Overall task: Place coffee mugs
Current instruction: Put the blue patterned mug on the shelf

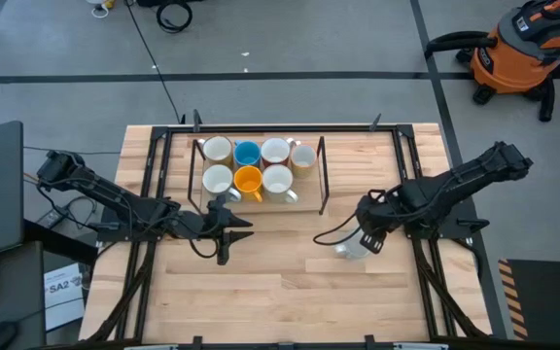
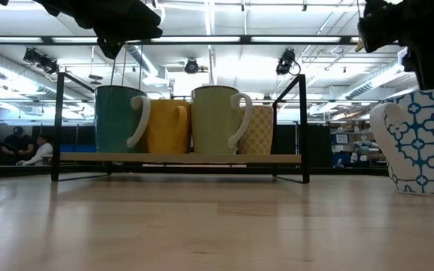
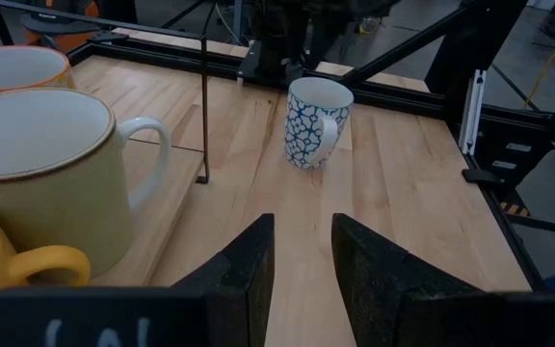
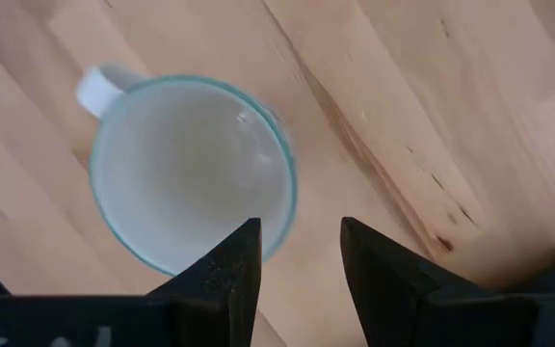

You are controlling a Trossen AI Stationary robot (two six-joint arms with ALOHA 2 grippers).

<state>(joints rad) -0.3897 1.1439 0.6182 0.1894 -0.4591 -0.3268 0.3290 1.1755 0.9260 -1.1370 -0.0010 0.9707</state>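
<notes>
Hovering directly above the blue-and-white patterned mug (image 1: 351, 247), the right gripper (image 1: 369, 239) has its fingers parted with nothing between them, the mug upright on the table (image 1: 280, 292) well to the right of the rack (image 1: 261, 206). Seven mugs (image 1: 258, 165) appear to sit in the rack. Just in front of the rack, the left gripper (image 1: 224, 230) waits, narrowly parted and empty.
</notes>
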